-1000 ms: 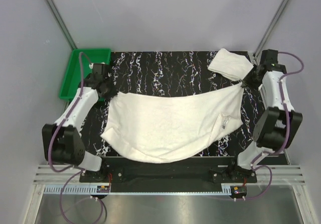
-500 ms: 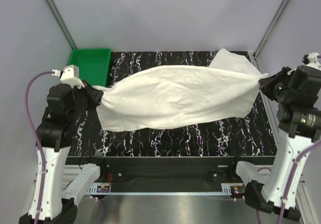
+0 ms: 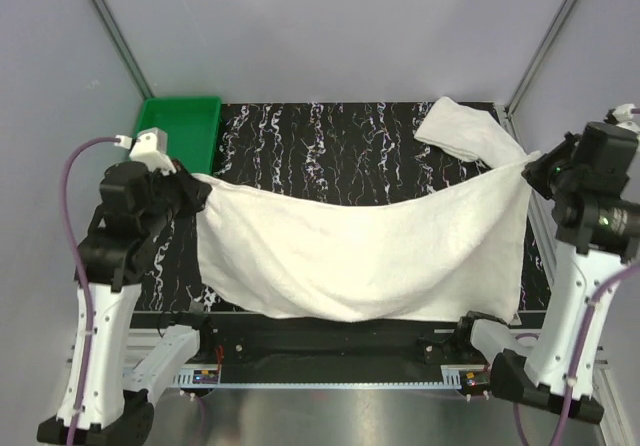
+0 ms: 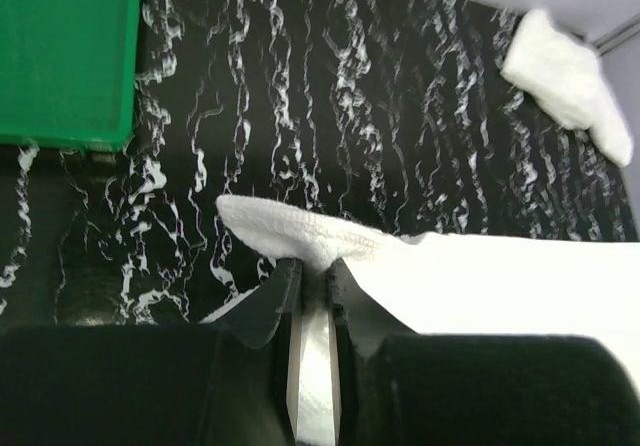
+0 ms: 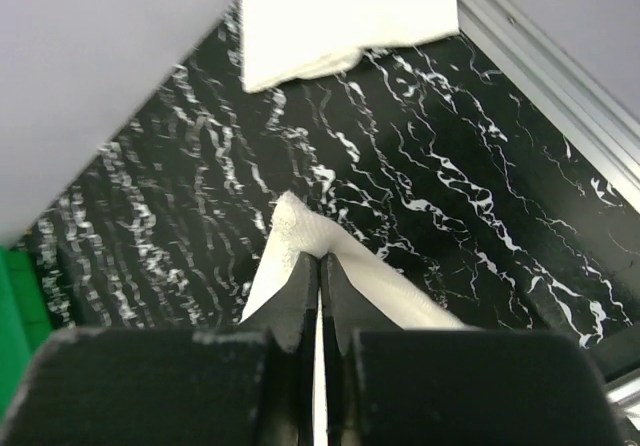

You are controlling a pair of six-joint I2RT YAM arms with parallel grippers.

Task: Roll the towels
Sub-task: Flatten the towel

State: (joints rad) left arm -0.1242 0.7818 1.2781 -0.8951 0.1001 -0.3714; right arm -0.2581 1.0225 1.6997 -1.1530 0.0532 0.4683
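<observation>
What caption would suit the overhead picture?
Two sets of jaws pinch one white towel by its corners, hanging it over the marbled table; a second towel lies behind.

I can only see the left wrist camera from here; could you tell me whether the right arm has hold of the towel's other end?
Observer: Yes. In the right wrist view the right gripper is shut on a corner of the towel, with the cloth pinched between its fingers.
Operator: Thank you. Is the towel stretched taut between the two arms?
Observer: No. From above it sags in the middle, and its lower edge hangs toward the near edge of the table.
</observation>
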